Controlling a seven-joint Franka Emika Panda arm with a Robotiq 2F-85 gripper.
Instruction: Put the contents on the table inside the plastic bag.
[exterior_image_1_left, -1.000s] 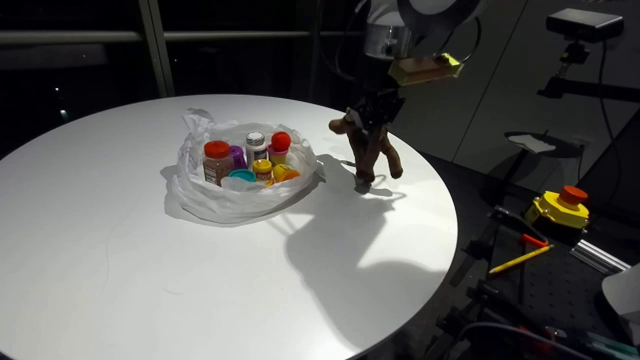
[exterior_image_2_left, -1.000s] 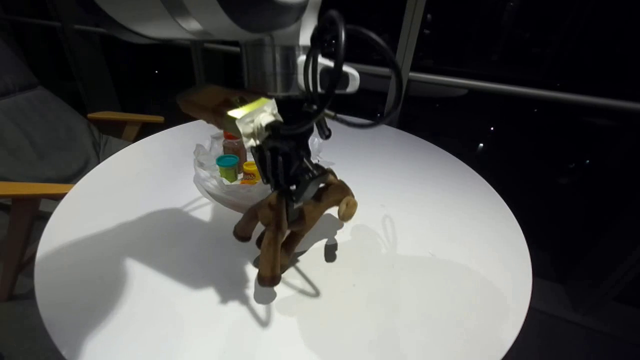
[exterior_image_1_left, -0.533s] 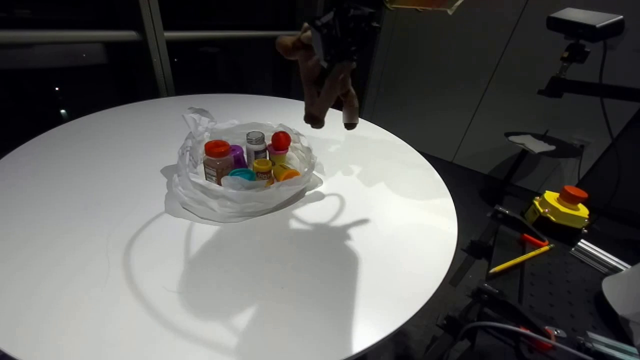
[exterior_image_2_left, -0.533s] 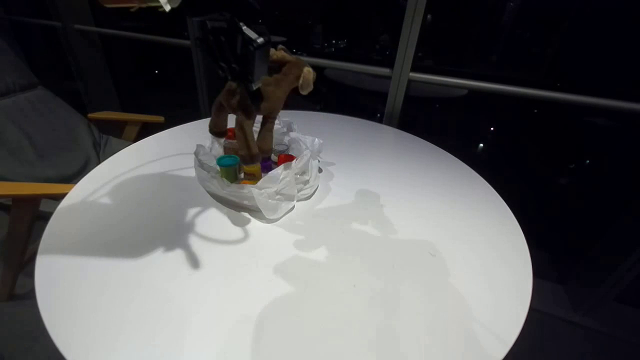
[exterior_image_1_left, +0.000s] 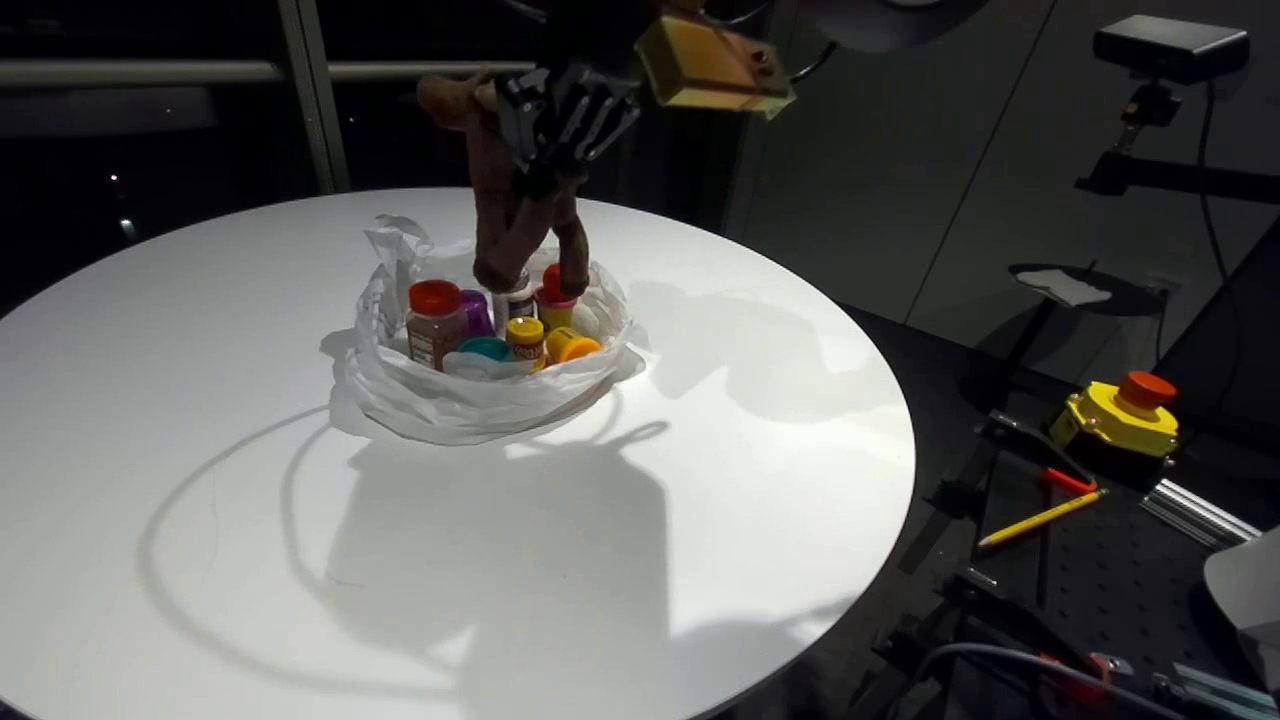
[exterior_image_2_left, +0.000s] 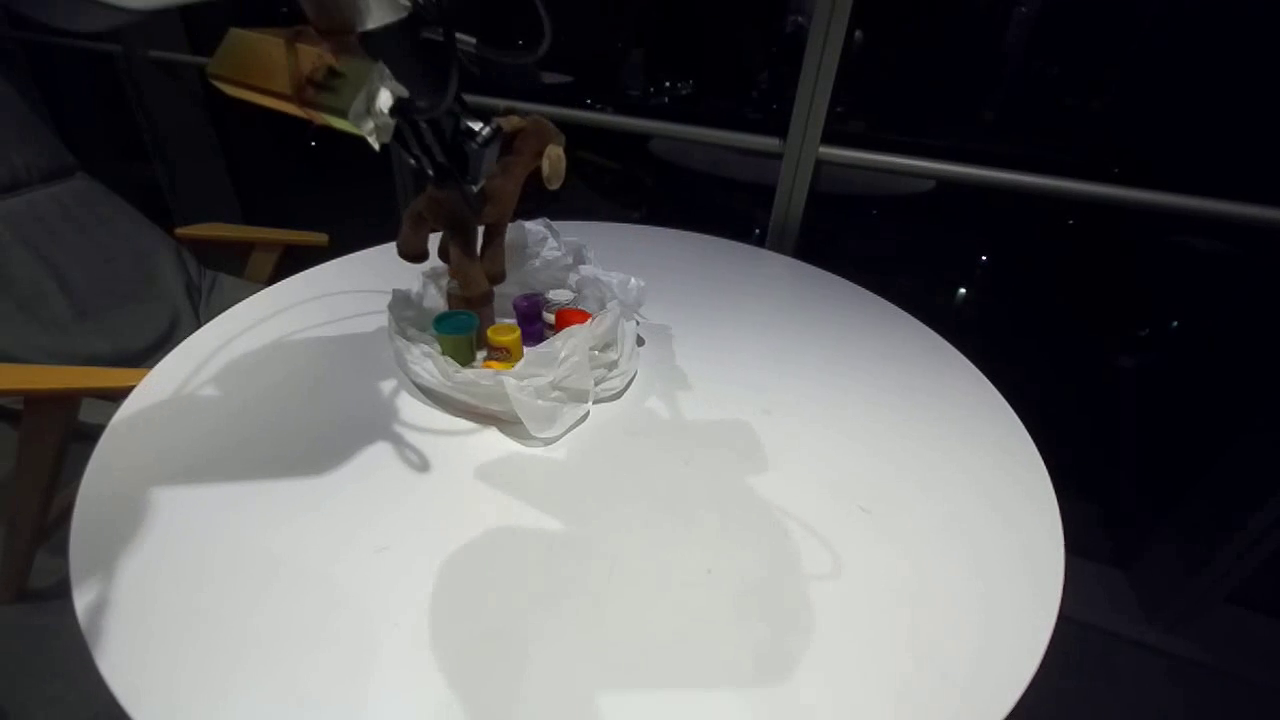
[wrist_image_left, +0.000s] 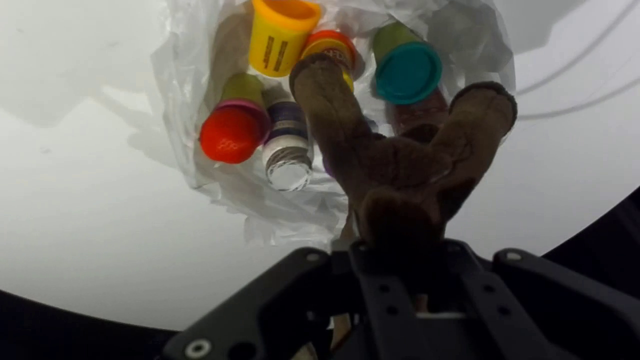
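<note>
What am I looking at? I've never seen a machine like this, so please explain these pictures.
This is a robot arm ending in a black two-fingered gripper. Both exterior views come from cameras set apart from the arm; the wrist view comes from a camera on its wrist, looking down past the gripper. On the round white table sits a crinkled plastic bag. Inside it are a red-lidded jar, a teal-lidded tub and a white-capped bottle, among others. The gripper is clamped on a brown plush animal, its legs hanging over the bag; I can't tell whether they touch anything.
</note>
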